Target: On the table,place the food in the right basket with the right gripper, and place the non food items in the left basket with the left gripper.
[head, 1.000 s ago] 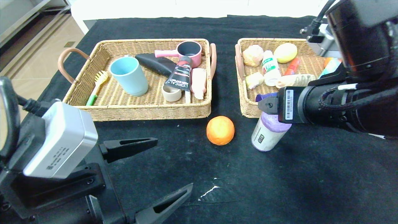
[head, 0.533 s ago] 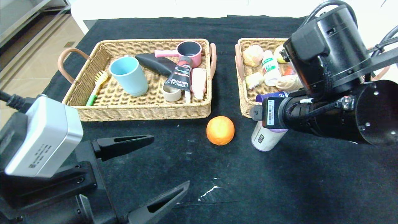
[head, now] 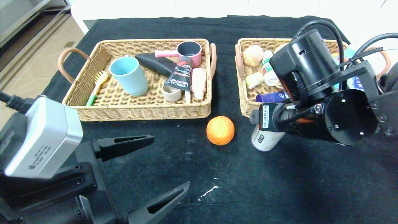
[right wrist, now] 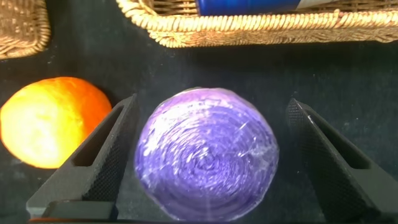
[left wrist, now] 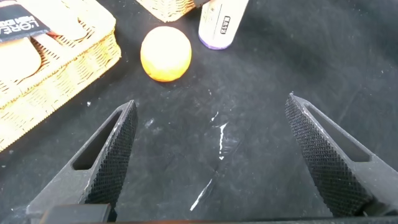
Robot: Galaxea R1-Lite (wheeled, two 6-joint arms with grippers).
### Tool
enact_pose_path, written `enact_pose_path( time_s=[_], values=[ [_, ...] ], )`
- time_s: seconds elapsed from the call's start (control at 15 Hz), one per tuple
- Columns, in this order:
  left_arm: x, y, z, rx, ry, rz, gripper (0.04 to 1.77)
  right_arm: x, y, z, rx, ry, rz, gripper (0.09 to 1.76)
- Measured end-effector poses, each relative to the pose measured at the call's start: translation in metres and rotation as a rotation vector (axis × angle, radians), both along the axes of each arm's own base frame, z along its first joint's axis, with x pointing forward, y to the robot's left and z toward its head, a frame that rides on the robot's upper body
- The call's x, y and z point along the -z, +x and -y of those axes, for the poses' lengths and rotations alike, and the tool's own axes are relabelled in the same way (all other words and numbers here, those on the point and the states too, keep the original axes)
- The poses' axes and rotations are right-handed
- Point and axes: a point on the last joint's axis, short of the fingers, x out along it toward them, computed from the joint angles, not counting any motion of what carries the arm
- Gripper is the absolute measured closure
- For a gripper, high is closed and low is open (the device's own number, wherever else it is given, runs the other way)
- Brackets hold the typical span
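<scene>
Right gripper (right wrist: 205, 162): your fingers stood spread wide, one on each side of the purple-capped bottle (right wrist: 207, 163), not clamped on it.
Bottle: upright on the tabletop (head: 279, 180), just in front of the right basket (head: 245, 105).
Orange (head: 220, 130): on the tabletop beside the bottle, between the two baskets' front edges.
Left gripper (left wrist: 211, 155): your fingers gaped wide over bare tabletop, nothing held.
Left basket (head: 140, 112): held cup, tube, brush.

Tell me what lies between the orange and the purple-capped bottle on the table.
Only bare black cloth separates the orange from the purple-capped bottle in the head view. In the right wrist view, one finger of the open right tool stands in that gap.
</scene>
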Motion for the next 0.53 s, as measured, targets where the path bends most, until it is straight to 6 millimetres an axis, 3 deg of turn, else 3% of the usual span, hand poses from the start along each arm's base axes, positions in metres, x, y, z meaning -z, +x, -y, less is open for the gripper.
enact_pose_path(
  time_s=[0.07, 0.33, 0.53],
  values=[
    [0.0002, 0.0002, 0.0001, 0.000, 0.000, -0.001, 0.09, 0.0005, 0.0002, -0.0002, 0.000, -0.001, -0.001, 0.14],
    [0.0011, 0.0007, 0.0007, -0.001, 0.004, -0.004, 0.09, 0.0022, 0.0007, -0.0004, -0.002, -0.003, -0.006, 0.76],
    [0.0014, 0.0009, 0.0009, -0.001, 0.005, -0.005, 0.09, 0.0033, 0.0011, -0.0010, -0.001, -0.005, -0.008, 0.88]
  ],
)
